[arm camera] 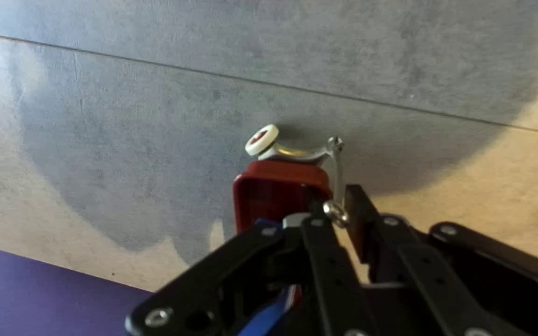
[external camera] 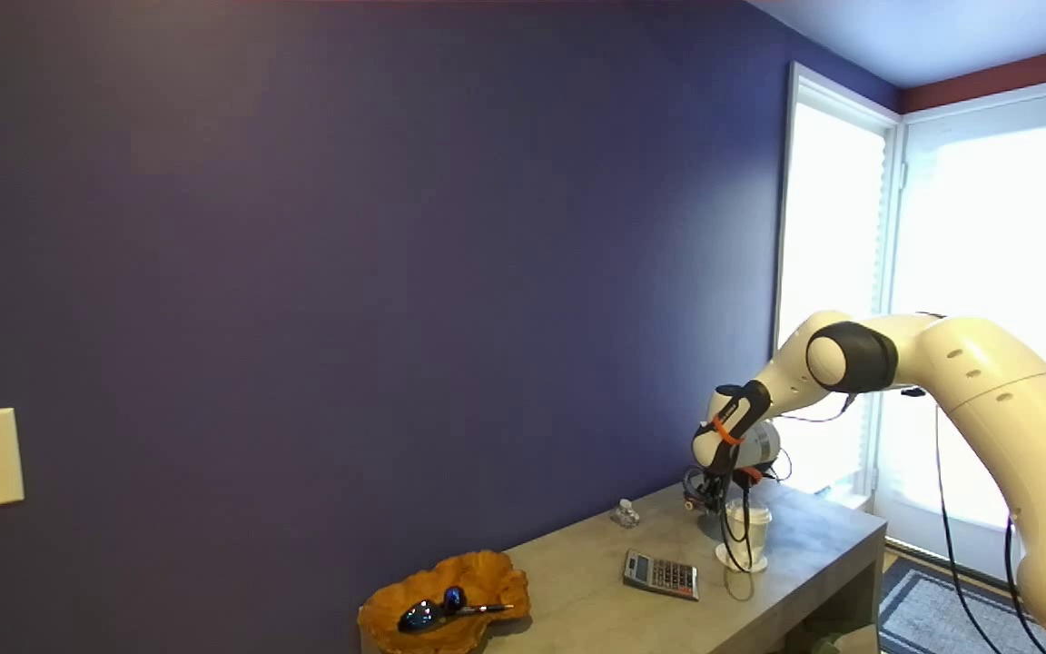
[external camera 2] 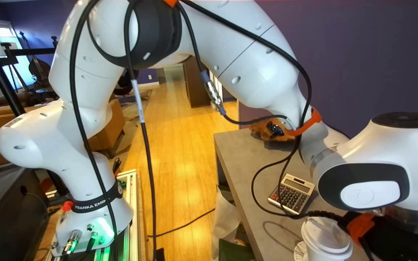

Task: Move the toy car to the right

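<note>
The toy car (arm camera: pixel 280 171) shows in the wrist view, red and blue with a silver bumper and a white wheel. It is tilted, and much of it is hidden behind the fingers. My gripper (arm camera: pixel 336 210) is shut on the car's side, with a silver part of the car between the fingers. In an exterior view, my gripper (external camera: pixel 712 500) points down over the grey desk (external camera: pixel 568 581) near the wall, and part of the car (external camera: pixel 692 495) shows beside it, seemingly above the desk. In an exterior view the fingers and car are out of sight.
A white lidded cup (external camera: pixel 749 527) stands on a white coaster (external camera: pixel 741 561) close to the gripper; the cup also shows beside the wrist (external camera 2: pixel 327 239). A calculator (external camera: pixel 660 575), a small clear object (external camera: pixel 625 514) and a wooden bowl (external camera: pixel 387 610) with dark items lie along the desk.
</note>
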Controlling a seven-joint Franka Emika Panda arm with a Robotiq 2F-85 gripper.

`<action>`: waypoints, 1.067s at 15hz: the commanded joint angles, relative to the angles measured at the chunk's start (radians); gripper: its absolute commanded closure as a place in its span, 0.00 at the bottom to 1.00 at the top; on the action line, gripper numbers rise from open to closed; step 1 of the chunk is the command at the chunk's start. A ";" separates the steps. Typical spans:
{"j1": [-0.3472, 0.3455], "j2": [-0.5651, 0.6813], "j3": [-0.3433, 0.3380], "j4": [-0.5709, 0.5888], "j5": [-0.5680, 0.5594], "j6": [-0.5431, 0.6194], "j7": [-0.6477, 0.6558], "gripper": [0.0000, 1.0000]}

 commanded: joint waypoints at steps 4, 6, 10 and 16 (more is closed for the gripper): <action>0.014 -0.006 -0.020 0.007 -0.009 -0.009 0.031 0.63; 0.014 -0.014 -0.021 0.000 -0.010 -0.005 0.032 0.65; 0.014 -0.035 -0.022 -0.020 -0.009 0.011 0.034 0.66; 0.013 -0.082 -0.017 -0.066 -0.005 0.024 0.039 0.56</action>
